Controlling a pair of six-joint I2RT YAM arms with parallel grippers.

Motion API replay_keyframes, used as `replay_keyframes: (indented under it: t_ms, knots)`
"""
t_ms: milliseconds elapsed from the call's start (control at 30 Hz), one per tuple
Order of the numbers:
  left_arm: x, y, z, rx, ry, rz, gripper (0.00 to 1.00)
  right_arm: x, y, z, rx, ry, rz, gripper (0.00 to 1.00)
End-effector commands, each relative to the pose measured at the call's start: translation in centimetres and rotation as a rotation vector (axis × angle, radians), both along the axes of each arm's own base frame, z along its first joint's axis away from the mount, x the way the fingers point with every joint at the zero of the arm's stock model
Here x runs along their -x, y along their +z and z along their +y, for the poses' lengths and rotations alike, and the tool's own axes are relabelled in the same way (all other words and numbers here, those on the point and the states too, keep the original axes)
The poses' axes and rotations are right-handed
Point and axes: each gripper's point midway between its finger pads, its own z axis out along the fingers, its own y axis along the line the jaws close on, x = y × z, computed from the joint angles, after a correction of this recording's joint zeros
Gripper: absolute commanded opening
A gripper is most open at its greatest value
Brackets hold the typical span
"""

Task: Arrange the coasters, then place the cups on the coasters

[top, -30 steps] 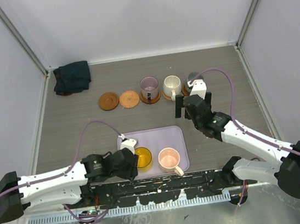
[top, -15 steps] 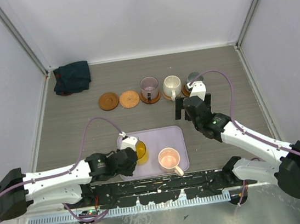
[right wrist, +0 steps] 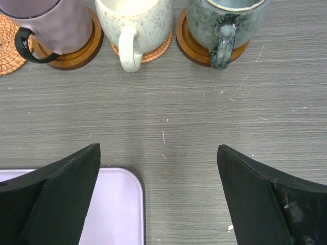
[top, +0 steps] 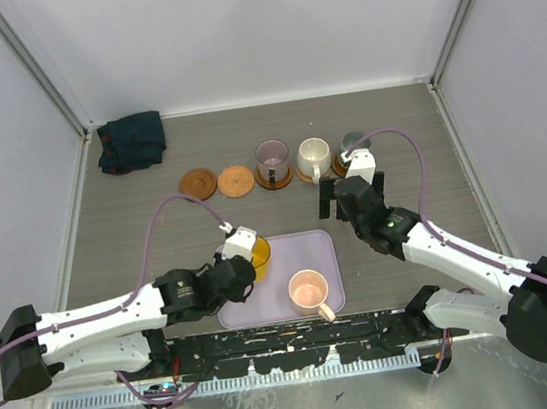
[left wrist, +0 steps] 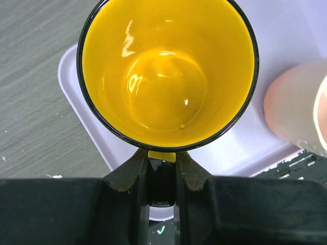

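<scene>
Shiny yellow cup pinched by its handle

The left gripper is closed on the handle of the round, glossy, empty yellow cup at the upper left corner of the smooth purple tray. A pink cup sits in the tray. The right gripper is wide open, below three cups on round brown coasters.

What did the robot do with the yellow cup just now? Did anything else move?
The left end effector closed on the handle of the yellow cup and carried it toward the far-left corner of the tray. The pink cup, the cups on coasters and the open right end effector stayed put.
</scene>
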Motion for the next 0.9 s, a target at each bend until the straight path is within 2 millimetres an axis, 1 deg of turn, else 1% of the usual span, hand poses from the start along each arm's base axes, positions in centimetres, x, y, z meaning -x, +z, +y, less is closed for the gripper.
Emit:
replay_keyframes:
  t_ms: [0, 100, 233, 267, 333, 367, 433, 567, 667, 867]
  knots:
    - [-3.0, 4.3, -1.8, 0.093, 0.051, -0.171, 0.00, -0.6, 1.1, 0.4, -0.049, -0.010, -0.044, 1.00]
    - [-4.1, 5.2, -2.1, 0.096, 0.071, -0.233, 0.00, -0.5, 1.0, 0.3, -0.047, -0.008, -0.045, 1.00]
    - [-6.9, 7.5, -1.8, 0.096, 0.152, -0.353, 0.00, -0.6, 1.0, 0.5, -0.049, 0.002, -0.045, 1.00]
    - [-7.8, 8.1, -1.6, 0.114, 0.175, -0.367, 0.00, -0.6, 0.9, 0.6, -0.046, 0.006, -0.043, 1.00]
    - [-9.5, 8.7, -1.3, 0.167, 0.221, -0.372, 0.00, -0.7, 0.9, 0.7, -0.042, 0.015, -0.041, 1.00]
    - [-10.9, 8.9, -0.6, 0.198, 0.259, -0.373, 0.00, -0.7, 0.9, 0.7, -0.038, 0.018, -0.041, 1.00]
    - [-12.9, 9.5, 0.1, 0.247, 0.299, -0.380, 0.00, -0.7, 0.9, 0.6, -0.026, 0.020, -0.044, 1.00]
    - [-16.9, 10.8, 1.2, 0.253, 0.372, -0.421, 0.00, -0.9, 0.7, 0.5, 0.000, 0.024, -0.049, 1.00]
    - [-19.8, 11.2, 1.0, 0.276, 0.389, -0.427, 0.00, -1.1, 0.4, 0.4, 0.014, 0.023, -0.048, 1.00]
    - [-25.2, 9.6, 0.1, 0.277, 0.427, -0.422, 0.00, -1.4, 0.4, 0.4, 0.030, 0.022, -0.056, 1.00]
